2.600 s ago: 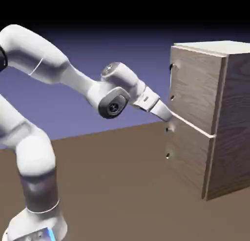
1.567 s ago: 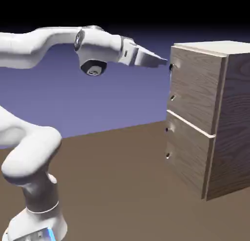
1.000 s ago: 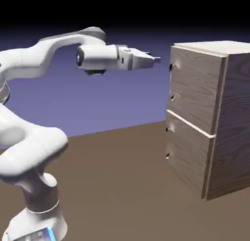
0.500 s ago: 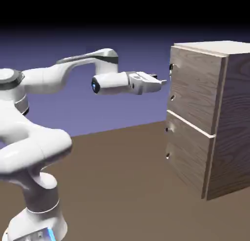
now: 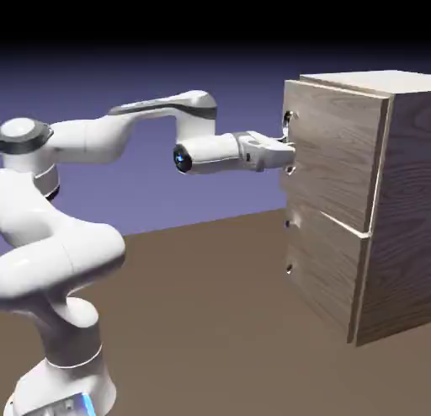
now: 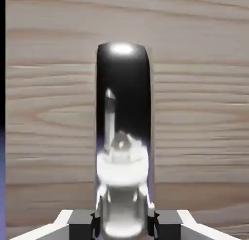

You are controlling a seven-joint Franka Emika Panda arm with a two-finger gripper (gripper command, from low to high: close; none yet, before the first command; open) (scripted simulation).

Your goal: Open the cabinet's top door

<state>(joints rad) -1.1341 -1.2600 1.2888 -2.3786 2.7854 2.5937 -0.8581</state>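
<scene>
Cabinet [image 5: 370,204] stands on the brown table [image 5: 210,305], at the right of the exterior view, wood-grain, two stacked front panels. Top door [image 5: 332,149] is the upper panel; its handle-side edge sits slightly proud of the lower panel [image 5: 324,267], so the door is ajar by a small amount. Arm [image 5: 101,145] reaches level from the left toward the cabinet, forearm roughly horizontal. Gripper [image 5: 289,143] is right at the top door's outer edge, level with the handle [image 6: 124,137], which lies on the side of the door away from the cabinet's side wall. In the hand view the handle fills the middle: a dark, shiny vertical bar with a bright highlight near its top and a pale reflection lower down, wood grain of the door behind it on both sides. The two grey fingertips [image 6: 80,224] sit tight against the bar's lower end, one on each side; claw is clamped on the handle. Lower panel flush with the cabinet's front, its own small handle mounts visible below the gripper.
</scene>
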